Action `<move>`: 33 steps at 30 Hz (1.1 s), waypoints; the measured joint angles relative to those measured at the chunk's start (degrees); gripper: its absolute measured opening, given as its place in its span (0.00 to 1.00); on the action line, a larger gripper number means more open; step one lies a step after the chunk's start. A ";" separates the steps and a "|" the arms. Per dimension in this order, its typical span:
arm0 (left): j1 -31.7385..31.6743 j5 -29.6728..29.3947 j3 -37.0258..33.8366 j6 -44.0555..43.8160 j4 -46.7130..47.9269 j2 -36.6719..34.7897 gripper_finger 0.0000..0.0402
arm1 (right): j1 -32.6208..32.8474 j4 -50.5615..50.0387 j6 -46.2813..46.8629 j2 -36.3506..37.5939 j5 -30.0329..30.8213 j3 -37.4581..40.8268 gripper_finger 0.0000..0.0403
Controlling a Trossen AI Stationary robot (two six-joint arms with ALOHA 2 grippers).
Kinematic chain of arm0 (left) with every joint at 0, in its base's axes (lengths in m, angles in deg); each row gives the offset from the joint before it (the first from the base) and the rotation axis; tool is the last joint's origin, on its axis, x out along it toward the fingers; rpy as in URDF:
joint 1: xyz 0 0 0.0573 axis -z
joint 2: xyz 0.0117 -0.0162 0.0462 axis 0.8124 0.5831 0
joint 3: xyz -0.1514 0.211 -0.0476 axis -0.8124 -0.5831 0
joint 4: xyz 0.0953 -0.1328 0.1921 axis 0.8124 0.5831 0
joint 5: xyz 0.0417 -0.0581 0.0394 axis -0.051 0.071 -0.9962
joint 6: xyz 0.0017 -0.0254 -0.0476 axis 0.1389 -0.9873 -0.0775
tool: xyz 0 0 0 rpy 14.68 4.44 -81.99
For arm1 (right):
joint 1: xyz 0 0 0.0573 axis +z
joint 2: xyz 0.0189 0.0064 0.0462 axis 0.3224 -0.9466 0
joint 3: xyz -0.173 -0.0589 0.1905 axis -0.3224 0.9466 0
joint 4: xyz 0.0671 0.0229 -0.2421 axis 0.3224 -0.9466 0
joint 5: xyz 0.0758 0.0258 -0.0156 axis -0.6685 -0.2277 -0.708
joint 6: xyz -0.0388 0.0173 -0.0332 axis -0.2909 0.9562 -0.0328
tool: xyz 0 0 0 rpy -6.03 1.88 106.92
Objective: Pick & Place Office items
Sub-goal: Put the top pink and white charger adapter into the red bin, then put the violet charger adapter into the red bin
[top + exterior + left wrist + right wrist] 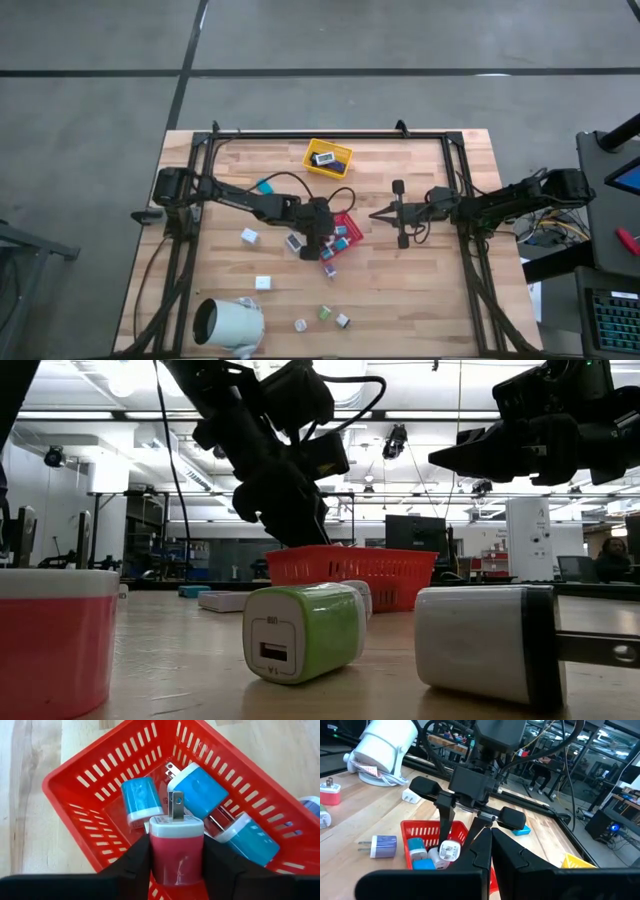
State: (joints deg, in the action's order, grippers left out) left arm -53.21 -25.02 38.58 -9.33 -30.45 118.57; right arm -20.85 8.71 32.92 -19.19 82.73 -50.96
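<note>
Pale wooden tabletop (pixel 420 290) carries a large white cylinder (pixel 228 325) near the front-left corner. Red slotted plastic tray (pixel 90 785) sits mid-table, holding teal-and-white charger blocks (pixel 141 800). Left gripper (pixel 176 857) hangs over it, clamped on a pink-and-white plug block (pixel 176 845). Right gripper (pixel 374 213) waits beside the tray, fingers closed, empty.

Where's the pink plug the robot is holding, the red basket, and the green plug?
pink plug (pixel 176 851): left wrist view, on its pink body between the fingers.
red basket (pixel 95 779): left wrist view, on its slotted side wall.
green plug (pixel 325 622): low view, on its green side.
</note>
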 joint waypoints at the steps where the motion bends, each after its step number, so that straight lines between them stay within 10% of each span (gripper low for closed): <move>1: -0.01 0.00 0.02 -0.01 0.00 0.00 0.35 | 0.00 0.00 0.00 0.00 0.02 0.00 0.02; 33: -1.55 0.87 1.52 3.91 -0.03 -0.01 0.51 | -0.02 -1.32 0.00 0.00 0.02 0.00 0.02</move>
State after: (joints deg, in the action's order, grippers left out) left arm -54.76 -24.15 40.10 -5.41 -30.48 118.55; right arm -20.87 7.38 32.92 -19.19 82.75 -50.96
